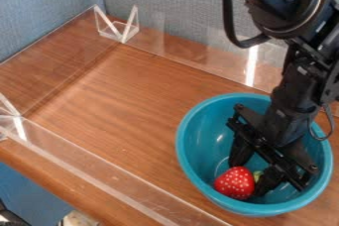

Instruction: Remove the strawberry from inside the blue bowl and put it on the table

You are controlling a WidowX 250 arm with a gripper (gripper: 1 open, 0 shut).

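- Reddish-brown wood table is stretching out beneath the blue bowl.
- Black gripper is reaching into the bowl; from here I cannot tell how its fingers are standing.
- Red strawberry is lying inside the bowl, beside the gripper.

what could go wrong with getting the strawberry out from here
The claw is down inside the bowl with the strawberry at its tip, close to the near wall, so the berry may slip or roll away as it closes. The arm's bulky fingers also crowd the bowl's side, so lifting could catch the rim and drag or tip it.
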